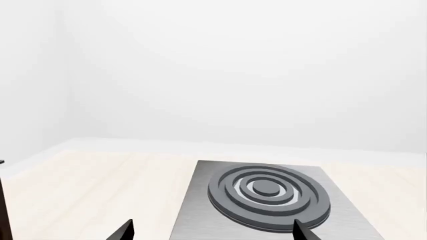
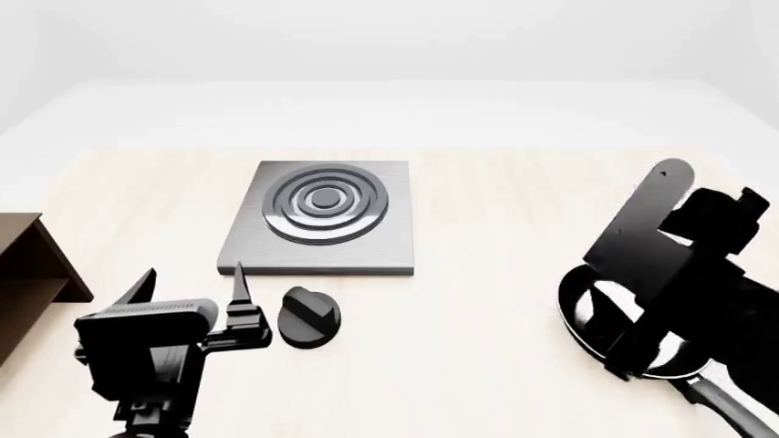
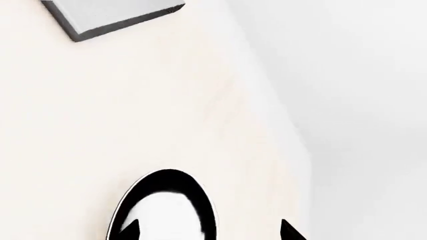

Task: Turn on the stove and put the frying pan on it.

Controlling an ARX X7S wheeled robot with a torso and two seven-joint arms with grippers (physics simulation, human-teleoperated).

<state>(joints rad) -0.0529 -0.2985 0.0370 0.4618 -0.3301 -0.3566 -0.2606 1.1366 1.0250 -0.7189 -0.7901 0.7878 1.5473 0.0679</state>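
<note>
The stove (image 2: 365, 246) is a grey slab with dark burner rings (image 2: 325, 201) at the table's middle. It also shows in the left wrist view (image 1: 193, 215). Its black ridged knob (image 2: 308, 316) lies in front of it. My left gripper (image 2: 195, 285) is open and empty, just left of the knob, its tips (image 1: 213, 232) wide apart. The frying pan (image 2: 582, 315) lies at the right, mostly hidden under my right arm (image 2: 681, 292), handle (image 2: 731, 412) pointing to the front right. My right gripper (image 3: 210, 232) is open, its tips straddling the pan's rim (image 3: 163, 200).
A brown wooden shelf (image 2: 31, 265) stands at the left edge, next to my left arm. The pale wooden table (image 2: 512, 210) ends at a white far edge. A corner of the stove (image 3: 113, 15) shows in the right wrist view.
</note>
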